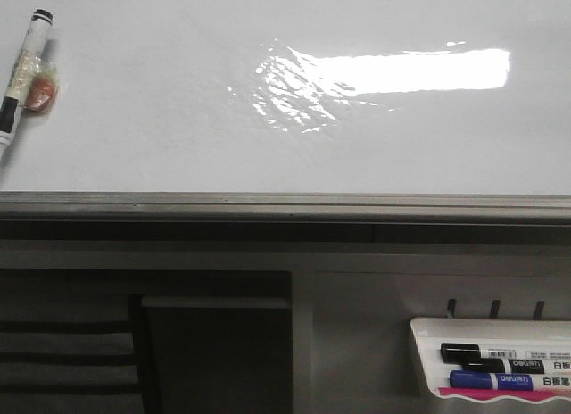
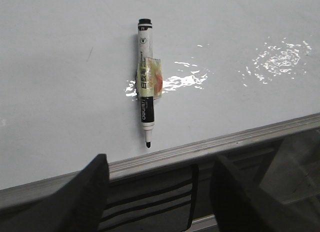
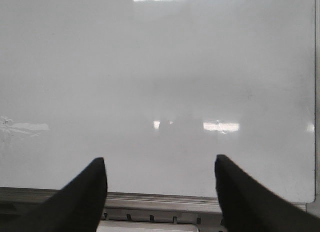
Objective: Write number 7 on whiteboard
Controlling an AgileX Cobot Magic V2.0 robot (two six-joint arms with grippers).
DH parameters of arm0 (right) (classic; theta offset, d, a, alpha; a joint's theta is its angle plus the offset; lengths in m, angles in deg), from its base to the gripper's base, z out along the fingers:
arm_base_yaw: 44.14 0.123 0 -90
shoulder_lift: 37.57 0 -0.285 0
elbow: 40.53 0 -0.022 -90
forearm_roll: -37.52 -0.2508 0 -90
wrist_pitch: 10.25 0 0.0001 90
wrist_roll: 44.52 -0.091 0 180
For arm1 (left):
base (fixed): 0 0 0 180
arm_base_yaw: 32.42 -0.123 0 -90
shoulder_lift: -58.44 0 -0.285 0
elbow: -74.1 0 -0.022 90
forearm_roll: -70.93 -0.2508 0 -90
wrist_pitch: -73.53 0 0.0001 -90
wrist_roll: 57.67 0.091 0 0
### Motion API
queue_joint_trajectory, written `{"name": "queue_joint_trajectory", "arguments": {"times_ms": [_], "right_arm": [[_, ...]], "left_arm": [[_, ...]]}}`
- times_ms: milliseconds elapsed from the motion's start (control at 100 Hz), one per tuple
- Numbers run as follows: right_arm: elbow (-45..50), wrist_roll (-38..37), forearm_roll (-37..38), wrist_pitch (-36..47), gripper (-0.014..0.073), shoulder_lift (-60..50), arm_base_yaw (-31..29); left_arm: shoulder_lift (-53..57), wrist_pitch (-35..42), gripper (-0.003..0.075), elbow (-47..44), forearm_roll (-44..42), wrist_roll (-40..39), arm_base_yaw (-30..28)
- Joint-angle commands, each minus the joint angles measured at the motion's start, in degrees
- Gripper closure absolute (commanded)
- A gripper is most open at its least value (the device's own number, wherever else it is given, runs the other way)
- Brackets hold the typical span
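Note:
The whiteboard (image 1: 178, 120) is a large glossy white board with a bright rectangular glare and a grey edge rail (image 1: 285, 204). No number 7 shows on it. A black-and-white marker (image 1: 20, 79) lies on the board at its far left, uncapped tip toward the rail, with a taped orange-yellow lump on its barrel. It also shows in the left wrist view (image 2: 145, 82). My left gripper (image 2: 157, 164) is open and empty, over the rail just short of the marker's tip. My right gripper (image 3: 161, 167) is open and empty over the board's near edge (image 3: 160, 92).
A small white tray (image 1: 428, 343) at the lower right holds two black markers (image 1: 491, 356), a blue marker (image 1: 500, 379) and a pink strip. A dark frame with openings lies below the rail. The board's right edge (image 3: 316, 92) shows in the right wrist view.

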Motion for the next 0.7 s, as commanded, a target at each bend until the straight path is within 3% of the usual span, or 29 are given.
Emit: {"name": "queue_joint_trajectory", "arguments": {"times_ms": [0,230,690], "right_arm": [[-1.7,0.1,0.2,4.7,0.0175,0.9,-0.3],[-1.7,0.1,0.2,4.7,0.0174,0.9,-0.3],[-1.7,0.1,0.2,4.7,0.0174,0.9,-0.3]], "left_arm": [[-5.2,8.4,0.0321,2.0,1.0,0.2,0.7],[-17.4,15.5,0.0321,3.3,1.1,0.2,0.7],[-34.3,18.2,0.0321,11.8,0.8,0.2,0.7]]}}
